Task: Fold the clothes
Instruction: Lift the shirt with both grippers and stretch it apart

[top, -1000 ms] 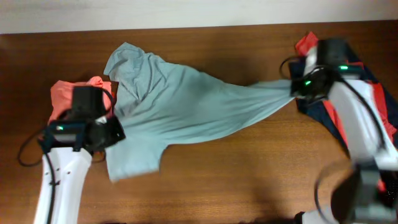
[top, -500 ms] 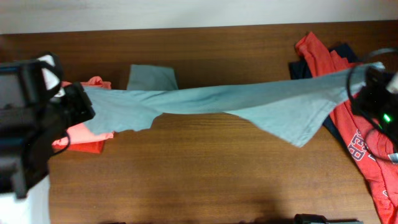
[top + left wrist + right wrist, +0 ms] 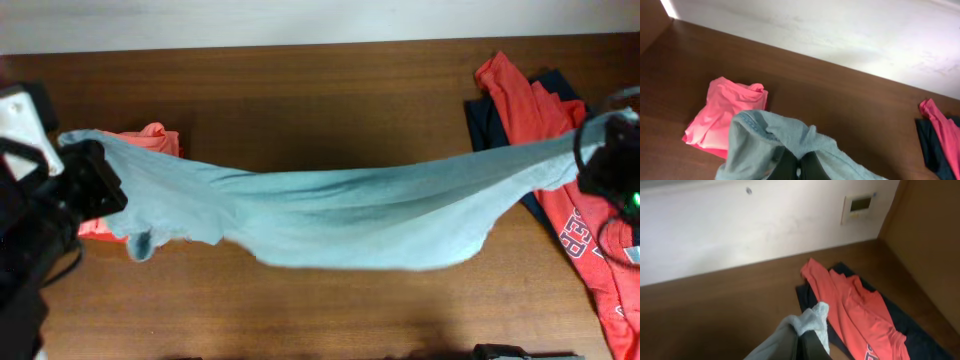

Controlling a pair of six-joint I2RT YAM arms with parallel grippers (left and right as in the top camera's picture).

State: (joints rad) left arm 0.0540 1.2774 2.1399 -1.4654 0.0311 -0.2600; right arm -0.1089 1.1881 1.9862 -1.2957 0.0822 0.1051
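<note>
A pale grey-blue T-shirt (image 3: 330, 215) hangs stretched above the table between both arms, sagging in the middle. My left gripper (image 3: 92, 172) is shut on its left end; the left wrist view shows the cloth (image 3: 790, 140) pinched between the dark fingers (image 3: 785, 167). My right gripper (image 3: 598, 150) is shut on the right end, and the right wrist view shows a bunch of the fabric (image 3: 812, 320) pinched between the closed fingers (image 3: 810, 347). A coral-orange shirt (image 3: 150, 140) lies folded at the left. A red printed shirt (image 3: 575, 230) lies over a navy one (image 3: 485, 120) at the right.
The brown wooden table (image 3: 330, 100) runs to a white wall (image 3: 300, 20) at the back. A wall panel (image 3: 859, 205) shows in the right wrist view. The coral-orange shirt (image 3: 725, 117) lies below the left gripper.
Both arms have lifted the grey-blue shirt off the table and pulled it out wide. It has since sagged and spread lower in the middle.
</note>
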